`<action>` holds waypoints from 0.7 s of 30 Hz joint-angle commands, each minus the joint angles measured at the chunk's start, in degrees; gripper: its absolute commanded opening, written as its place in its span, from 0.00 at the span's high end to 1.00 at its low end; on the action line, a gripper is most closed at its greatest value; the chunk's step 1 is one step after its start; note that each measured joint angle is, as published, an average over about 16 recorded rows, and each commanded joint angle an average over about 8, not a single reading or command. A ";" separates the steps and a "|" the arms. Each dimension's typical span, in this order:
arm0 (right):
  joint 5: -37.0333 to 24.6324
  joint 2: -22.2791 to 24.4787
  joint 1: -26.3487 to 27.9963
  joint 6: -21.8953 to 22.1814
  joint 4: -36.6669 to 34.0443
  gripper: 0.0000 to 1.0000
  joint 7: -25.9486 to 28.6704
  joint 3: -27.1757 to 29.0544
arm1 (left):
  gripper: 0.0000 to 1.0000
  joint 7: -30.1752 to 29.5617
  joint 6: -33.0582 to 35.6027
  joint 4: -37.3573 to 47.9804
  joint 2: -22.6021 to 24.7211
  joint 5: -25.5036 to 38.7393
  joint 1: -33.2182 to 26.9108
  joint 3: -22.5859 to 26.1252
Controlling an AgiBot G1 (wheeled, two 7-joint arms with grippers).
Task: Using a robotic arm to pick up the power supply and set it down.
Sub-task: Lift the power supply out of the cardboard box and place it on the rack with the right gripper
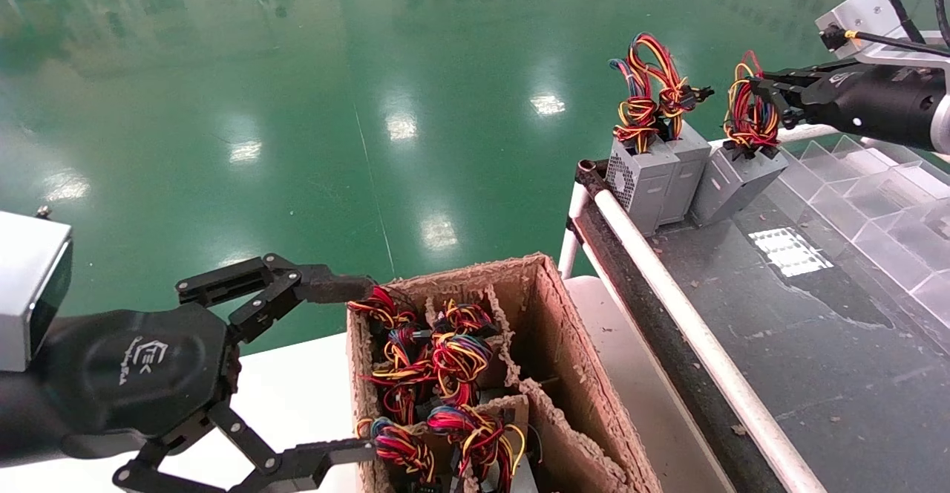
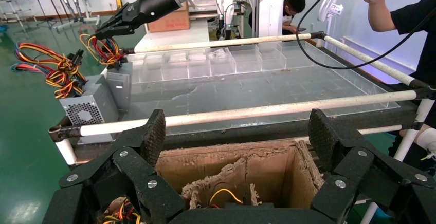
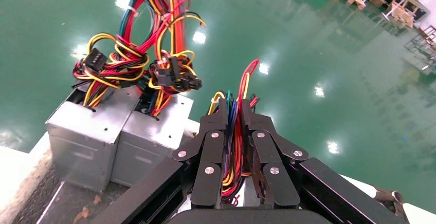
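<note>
Right claw (image 3: 234, 112) pinches the tilted power supply (image 1: 736, 177) by its wires (image 1: 749, 118), apparently touching the conveyor (image 1: 816, 344).

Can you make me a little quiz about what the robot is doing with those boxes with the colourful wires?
1. True or false: the right gripper is pinching the wire bundle of the tilted power supply.
2. How many power supplies already stand upright side by side at the end of the black conveyor table? A) none B) two C) five
3. Fill in: the left gripper is open over the ______ box that holds more power supplies.

Key: 1 true. 2 B, the standing pair. 3 cardboard.
</note>
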 commanded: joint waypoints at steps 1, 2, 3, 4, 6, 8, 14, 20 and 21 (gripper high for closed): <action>-0.30 0.05 0.22 -0.54 0.11 1.00 0.08 -0.21 | 0.00 0.00 0.00 0.00 0.00 0.00 0.00 0.00; -0.42 0.25 0.32 -0.79 0.10 1.00 0.09 -0.29 | 0.00 0.00 0.00 0.00 0.00 0.00 0.00 0.01; -0.53 0.47 0.43 -1.06 0.09 1.00 0.11 -0.37 | 0.00 0.00 0.00 0.00 0.00 -0.01 0.00 0.01; -0.63 0.72 0.54 -1.32 0.08 1.00 0.12 -0.44 | 0.00 0.01 0.00 0.00 0.00 -0.01 0.00 0.01; -0.83 1.26 0.79 -1.91 0.06 1.00 0.16 -0.58 | 0.00 0.01 -0.01 0.00 -0.01 -0.01 0.00 0.02; -1.03 1.82 1.04 -2.63 0.07 1.00 0.20 -0.72 | 0.00 0.01 -0.01 0.00 -0.01 -0.01 -0.01 0.02; -1.59 3.10 1.80 -5.29 0.35 1.00 0.30 -1.11 | 0.00 0.02 -0.01 0.00 -0.01 -0.02 -0.01 0.04; -2.11 3.35 2.19 -6.80 0.72 1.00 -0.09 -1.48 | 0.00 0.02 -0.02 0.00 -0.02 -0.03 -0.01 0.05; -2.15 3.23 2.16 -6.64 0.69 1.00 -0.15 -1.51 | 0.00 0.03 -0.02 0.00 -0.02 -0.03 -0.01 0.05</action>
